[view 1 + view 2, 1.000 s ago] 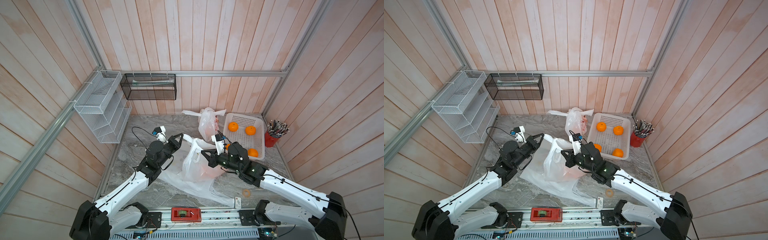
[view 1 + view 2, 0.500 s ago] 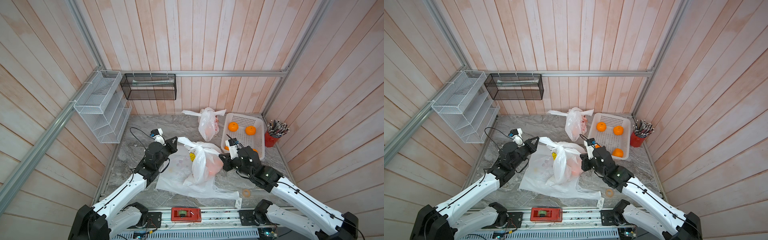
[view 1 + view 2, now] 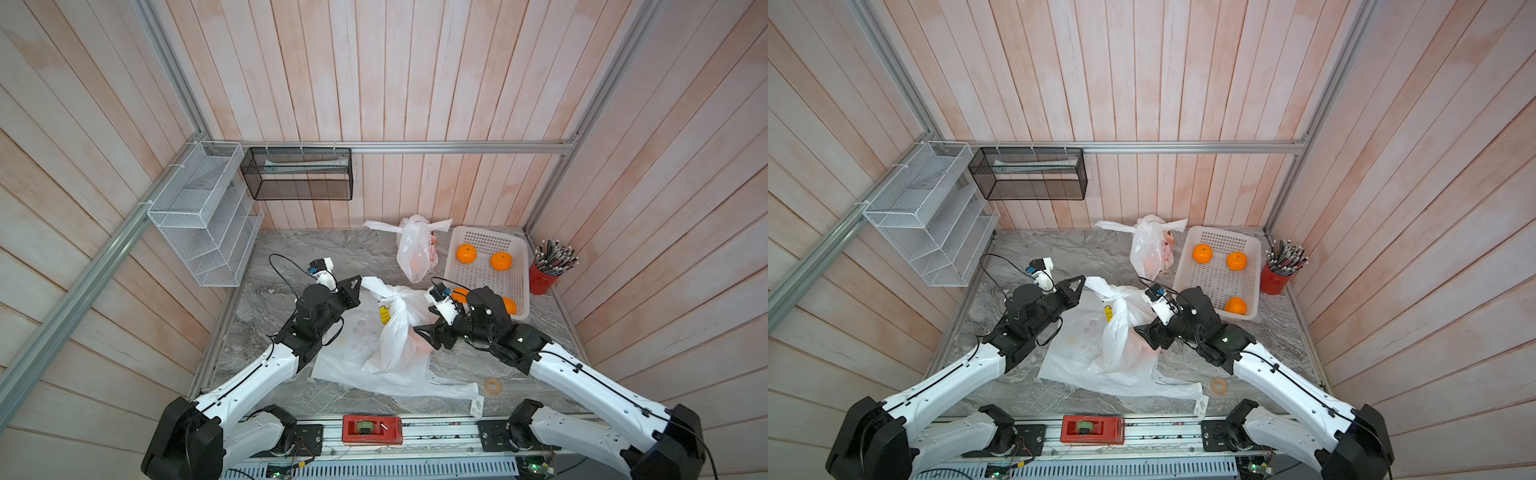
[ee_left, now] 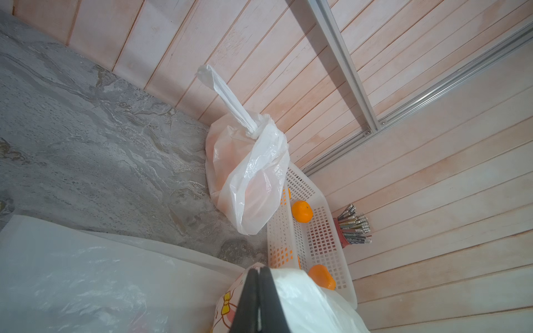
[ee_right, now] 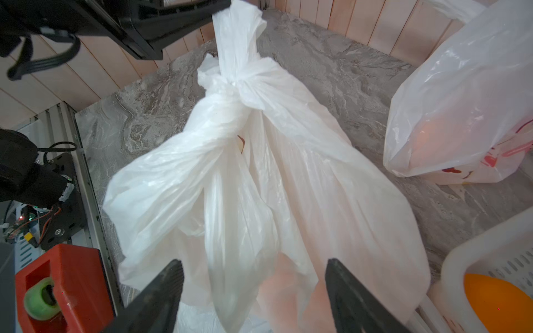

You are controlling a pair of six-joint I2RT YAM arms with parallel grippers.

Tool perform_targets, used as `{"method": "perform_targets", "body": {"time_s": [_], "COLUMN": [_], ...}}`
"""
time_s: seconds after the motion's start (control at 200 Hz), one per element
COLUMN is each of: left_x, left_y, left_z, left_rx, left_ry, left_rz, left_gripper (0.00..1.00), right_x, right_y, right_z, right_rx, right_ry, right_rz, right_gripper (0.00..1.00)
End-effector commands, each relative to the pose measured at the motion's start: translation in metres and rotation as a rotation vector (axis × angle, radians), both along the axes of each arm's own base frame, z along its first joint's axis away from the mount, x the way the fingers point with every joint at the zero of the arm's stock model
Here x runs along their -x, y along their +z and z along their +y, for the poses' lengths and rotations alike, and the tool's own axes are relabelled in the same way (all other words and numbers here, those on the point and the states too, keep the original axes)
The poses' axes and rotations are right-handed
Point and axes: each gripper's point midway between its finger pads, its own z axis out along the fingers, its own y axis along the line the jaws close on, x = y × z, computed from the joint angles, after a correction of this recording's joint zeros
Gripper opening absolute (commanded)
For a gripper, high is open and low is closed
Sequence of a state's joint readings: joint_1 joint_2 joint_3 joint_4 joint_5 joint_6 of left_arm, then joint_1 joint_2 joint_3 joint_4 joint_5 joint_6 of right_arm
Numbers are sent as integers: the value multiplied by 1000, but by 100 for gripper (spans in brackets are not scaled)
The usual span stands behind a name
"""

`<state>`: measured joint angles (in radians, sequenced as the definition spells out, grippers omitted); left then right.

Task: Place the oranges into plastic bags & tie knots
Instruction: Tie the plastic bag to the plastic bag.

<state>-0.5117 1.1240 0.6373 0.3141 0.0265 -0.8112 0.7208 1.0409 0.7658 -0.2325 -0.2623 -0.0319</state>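
A knotted plastic bag with oranges showing faintly through it stands mid-table on a flat bag. Its knot is tight. My left gripper is shut on the handle strip that sticks out of the knot. My right gripper is open beside the bag's lower right side, its jaws either side of loose plastic without pinching it. Another tied bag leans at the back. Four oranges lie in the white basket.
A red pencil cup stands right of the basket. A red tape dispenser sits on the front rail, and a tape ring lies on the table nearby. A white wire shelf and a black mesh basket hang on the walls.
My right gripper has opened and let go of its handle strip, then dropped to the bag's side. The knot has drawn tight. The left gripper keeps its hold.
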Motion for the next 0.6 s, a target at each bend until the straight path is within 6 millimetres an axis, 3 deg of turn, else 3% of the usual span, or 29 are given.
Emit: {"method": "perform_targets", "body": {"time_s": [0.0,0.12,0.175,0.215,0.29,0.33,0.485,0.595], "left_x": [-2,-3,-3,-4,-5,-7,-15,-20], "left_y": [17,17,17,17,19,22,32,28], "left_z": [-4,-4,-4,-2,3,9,36,48], "left_rx": [9,4,-2,-9,-25,-32,-51,-85], "left_ry": [-13,-12,-9,-2,20,41,123,166], "left_rz": [-47,-44,-47,-49,-51,-53,-68,-53], "left_gripper": [0,0,0,0,0,0,0,0], "right_x": [-6,-8,-11,-13,-19,-21,-27,-41], "right_y": [3,4,4,4,4,5,13,5], "right_z": [7,21,24,24,18,12,-13,-46], "right_rx": [3,-32,-35,-28,9,28,46,95], "right_ry": [38,79,76,74,33,9,-95,-251], "right_rz": [-47,-36,-35,-35,-40,-44,-82,-51], "right_gripper": [79,76,67,55,14,0,0,0]}}
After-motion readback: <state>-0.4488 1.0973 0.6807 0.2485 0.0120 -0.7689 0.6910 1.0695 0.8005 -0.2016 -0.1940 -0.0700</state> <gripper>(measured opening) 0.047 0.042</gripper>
